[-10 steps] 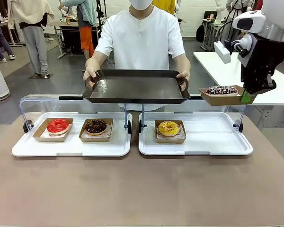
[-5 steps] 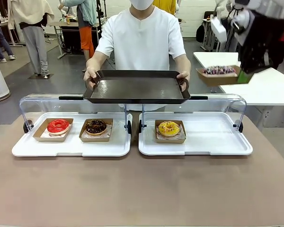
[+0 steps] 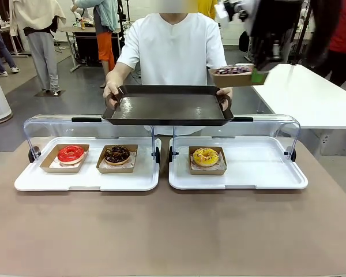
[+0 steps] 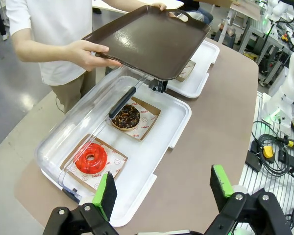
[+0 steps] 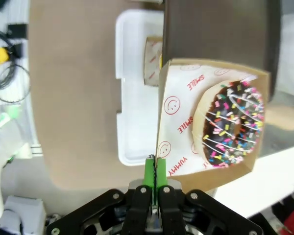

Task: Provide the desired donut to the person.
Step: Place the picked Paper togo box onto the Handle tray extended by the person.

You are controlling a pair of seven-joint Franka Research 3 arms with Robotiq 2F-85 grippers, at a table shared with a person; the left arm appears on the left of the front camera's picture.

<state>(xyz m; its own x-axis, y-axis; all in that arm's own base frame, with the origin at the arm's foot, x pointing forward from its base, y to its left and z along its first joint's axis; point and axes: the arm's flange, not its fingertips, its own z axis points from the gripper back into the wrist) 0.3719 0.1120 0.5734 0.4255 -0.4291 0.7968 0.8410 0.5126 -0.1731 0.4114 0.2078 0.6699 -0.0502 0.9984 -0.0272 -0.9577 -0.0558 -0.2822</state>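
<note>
Above the far right corner of the serving tray (image 3: 167, 107), the right gripper (image 5: 153, 169) is clamped on one edge of a cardboard tray (image 5: 179, 117), its green pads pressed together on the thin wall. This cardboard tray hangs in the air and carries the sprinkled donut (image 5: 233, 125), dark-glazed with coloured sprinkles and white stripes. The right wrist view shows the cardboard tray overlapping the near rim of the serving tray; whether the two touch cannot be told. The person (image 3: 173, 46) stands at the far side of the table (image 3: 173, 231) and holds the serving tray level by its end handles, its surface bare. On the table lie two white trays (image 3: 86, 182) with their clear covers (image 3: 49, 122) swung back. One white tray holds a red donut (image 4: 90, 157) and a chocolate donut (image 4: 126, 116), the other a yellow donut (image 3: 206, 156), each in its own cardboard tray. The left gripper (image 4: 161, 188) hovers over the table edge near the red donut, jaws spread wide, gripping nothing.
</note>
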